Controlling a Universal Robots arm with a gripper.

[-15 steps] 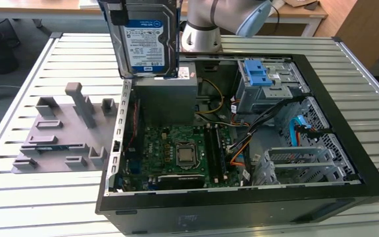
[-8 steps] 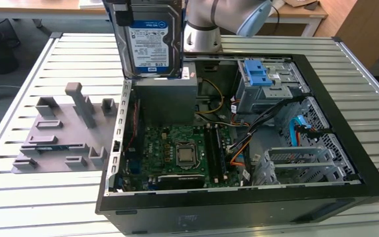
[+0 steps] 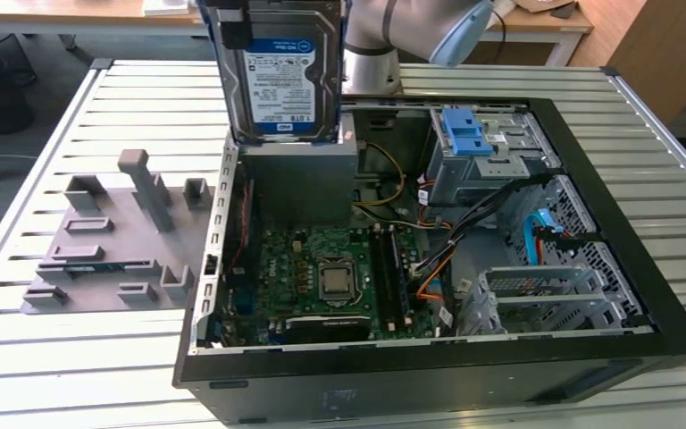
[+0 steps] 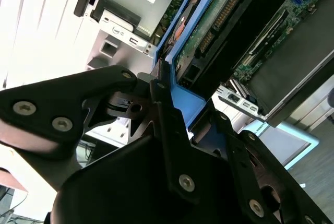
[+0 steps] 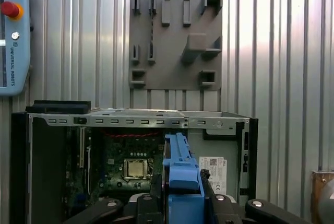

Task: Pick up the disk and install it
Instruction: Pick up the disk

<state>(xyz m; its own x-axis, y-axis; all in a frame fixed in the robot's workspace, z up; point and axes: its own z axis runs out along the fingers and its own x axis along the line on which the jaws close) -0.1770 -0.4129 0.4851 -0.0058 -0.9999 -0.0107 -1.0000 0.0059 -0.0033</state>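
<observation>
Grasp confirmed: the fingers (image 4: 168,127) are clenched on the blue rail (image 4: 180,96) of the disk (image 3: 281,76). The disk hangs upright with its label toward the exterior view. It is above the open computer case (image 3: 629,268), over the case corner nearest the table's (image 3: 81,375) far edge, and just clear of the grey box (image 3: 299,179) beneath it. In the second wrist view its circuit-board face is exposed. Judgement: the upright carry points a narrow end down into the case, ready for a bay. The blue latch (image 3: 468,134) sits apart, further along the case's far wall. A grey fixture plate (image 3: 104,250) lies beside the case.
</observation>
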